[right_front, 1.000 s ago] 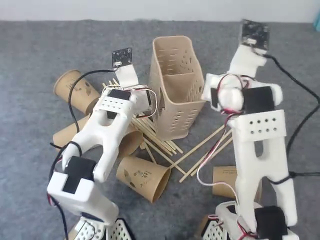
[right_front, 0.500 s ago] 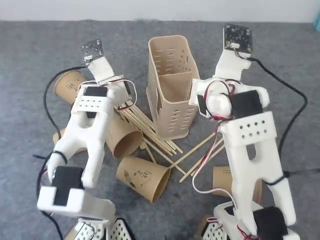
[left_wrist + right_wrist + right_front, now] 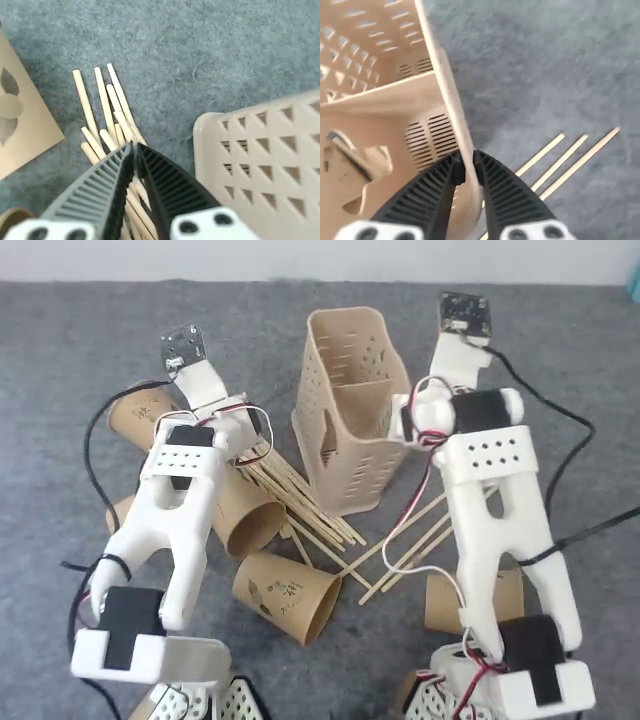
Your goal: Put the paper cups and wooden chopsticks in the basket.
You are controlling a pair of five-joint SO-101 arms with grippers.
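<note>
The tan slotted basket (image 3: 350, 475) stands tilted at the table's middle. My right gripper (image 3: 407, 427) (image 3: 465, 169) is shut on the basket's side wall (image 3: 445, 90) at the rim. My left gripper (image 3: 252, 447) (image 3: 134, 146) is shut, its tips resting over the far end of the wooden chopstick bundle (image 3: 300, 505) (image 3: 102, 110), beside the basket's corner (image 3: 260, 150). Three loose chopsticks (image 3: 410, 540) (image 3: 565, 160) lie right of the basket. Paper cups lie on their sides: one far left (image 3: 135, 415), one under the left arm (image 3: 250, 520), one in front (image 3: 290, 595).
Another paper cup (image 3: 465, 600) lies behind the right arm's base, and one more (image 3: 122, 512) peeks out left of the left arm. A cup's side (image 3: 20, 130) lies next to the chopstick ends. Grey carpet covers the table; cables trail from both arms.
My left arm swung left, away from the basket, to the chopstick bundle's end. My right arm shifted left and down and shut on the basket's wall, and the basket stands nearly as before.
</note>
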